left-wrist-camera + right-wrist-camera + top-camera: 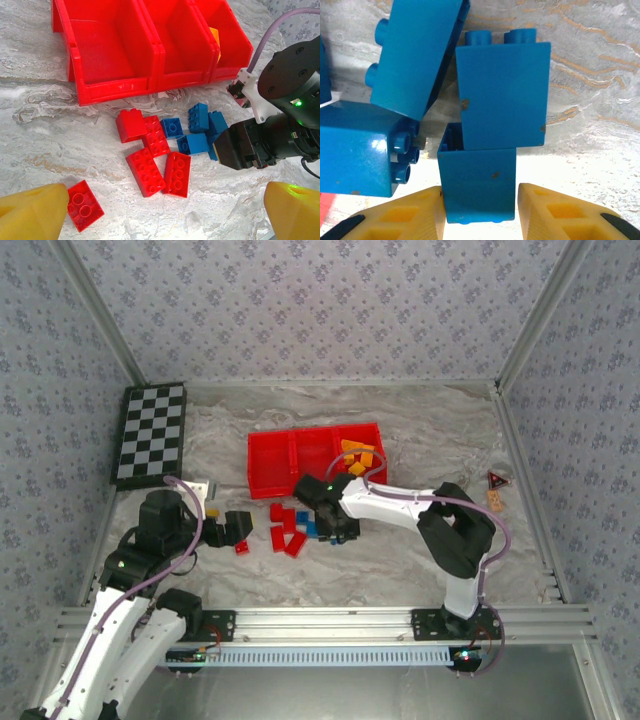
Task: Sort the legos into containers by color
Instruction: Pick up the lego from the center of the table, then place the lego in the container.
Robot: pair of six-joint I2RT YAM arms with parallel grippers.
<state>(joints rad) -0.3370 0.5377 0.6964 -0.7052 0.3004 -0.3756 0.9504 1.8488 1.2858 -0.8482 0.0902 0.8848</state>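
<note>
The red tray [262,465] lies at mid-table, with orange legos [357,455] in its right compartment; the left and middle compartments [115,90] look bare. Red legos [150,155] and blue legos [197,130] are heaped in front of it, and one red brick [85,205] lies apart to the left. My right gripper [479,200] is down over the blue heap, its fingers either side of a blue brick [477,170]; the left pad touches it and a thin gap shows at the right pad. My left gripper [165,215] hovers wide open near the red bricks, holding nothing.
A black-and-white checkerboard [150,433] lies at the back left. A small red triangle piece [496,480] and a tan piece [494,500] sit near the right rail. The right arm's wrist [280,115] stands close to the right of the blue heap.
</note>
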